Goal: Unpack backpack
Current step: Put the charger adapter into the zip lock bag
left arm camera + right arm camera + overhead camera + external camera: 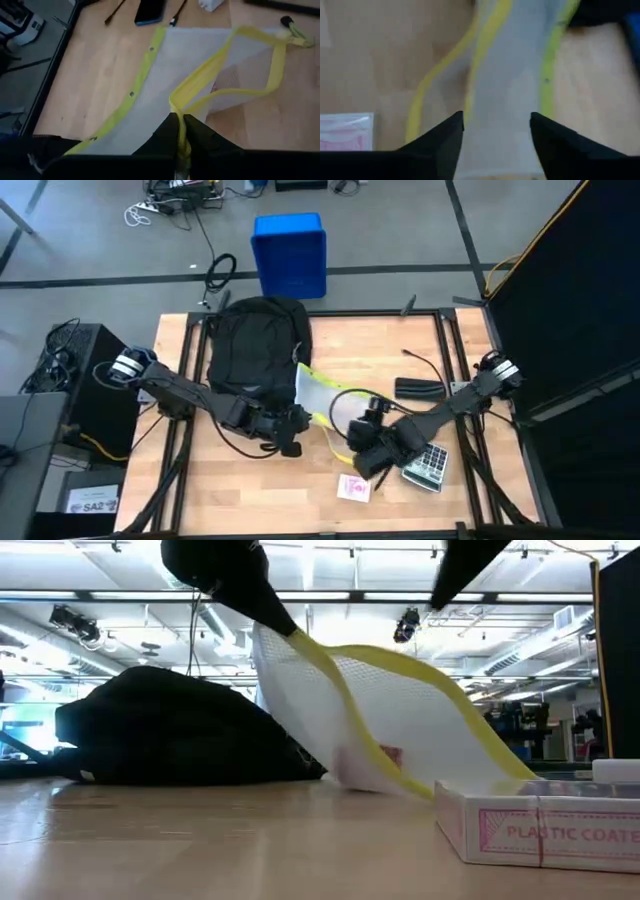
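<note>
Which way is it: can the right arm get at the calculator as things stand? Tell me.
Probably yes. The right gripper hovers open over the mesh pouch, and the calculator lies uncovered beside that arm, though it would need to pull back.

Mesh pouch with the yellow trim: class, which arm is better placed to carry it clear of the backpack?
Left. Its gripper is shut on the pouch's yellow trim, lifting it. The right gripper hangs open above it, holding nothing.

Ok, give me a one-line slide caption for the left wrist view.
Left hand shut on the yellow edge of the white mesh pouch, lifted over the wooden table.
</note>
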